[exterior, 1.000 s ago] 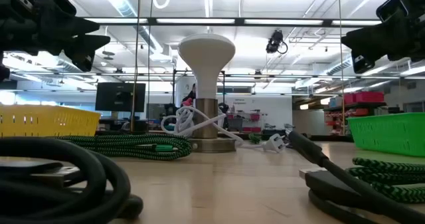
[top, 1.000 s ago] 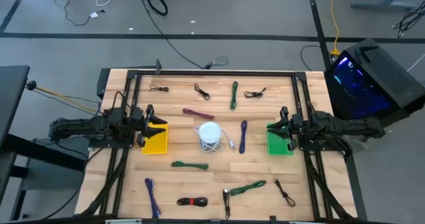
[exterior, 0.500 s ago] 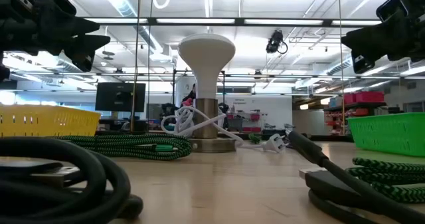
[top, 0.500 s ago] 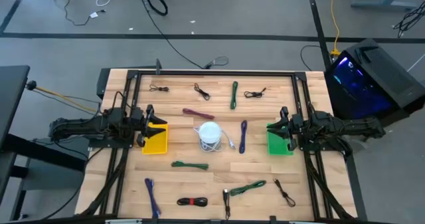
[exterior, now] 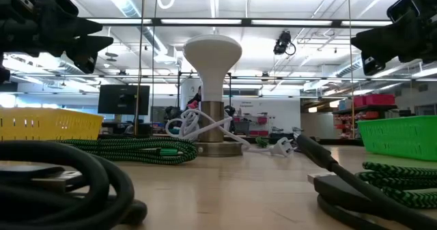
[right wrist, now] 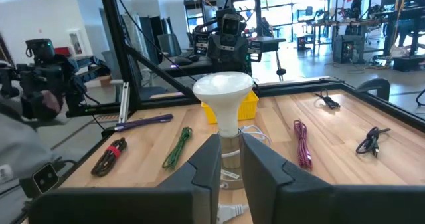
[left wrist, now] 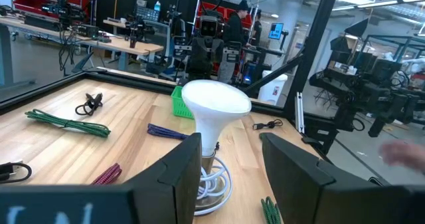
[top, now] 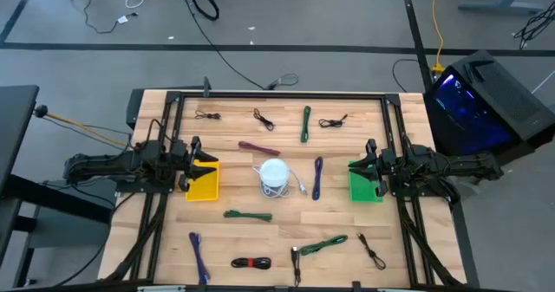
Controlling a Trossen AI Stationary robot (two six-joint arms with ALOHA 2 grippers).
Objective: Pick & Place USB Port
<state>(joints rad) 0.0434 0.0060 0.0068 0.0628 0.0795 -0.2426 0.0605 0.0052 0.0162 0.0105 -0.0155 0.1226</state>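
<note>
Both grippers hang above the wooden table with nothing in them: the left gripper (top: 192,164) sits over the yellow basket (top: 204,184) with its dark, flat fingers (left wrist: 178,177) spread well apart, and the right gripper (top: 368,166) sits over the green basket (top: 362,188) with its fingers (right wrist: 206,167) drawn narrow, a thin gap between them. Between the two baskets, at the middle of the table (top: 347,218), stands a white lamp (top: 275,172) with a smooth rounded dome on a short metal stem, and a glossy white cable (exterior: 198,127) is looped loosely around its base. Each basket is a small plastic crate with slotted walls; both look empty. About a dozen bundled cables are scattered flat on the pale planks: three green braided ones, including a long one (top: 305,124) near the far edge and one (top: 247,215) on the near side of the lamp, two purple ones (top: 317,177), one maroon one (top: 258,147), four thin black ones, such as the one (top: 263,118) by the far rail, and a black coil with a red band (top: 251,262) at the near edge.
</note>
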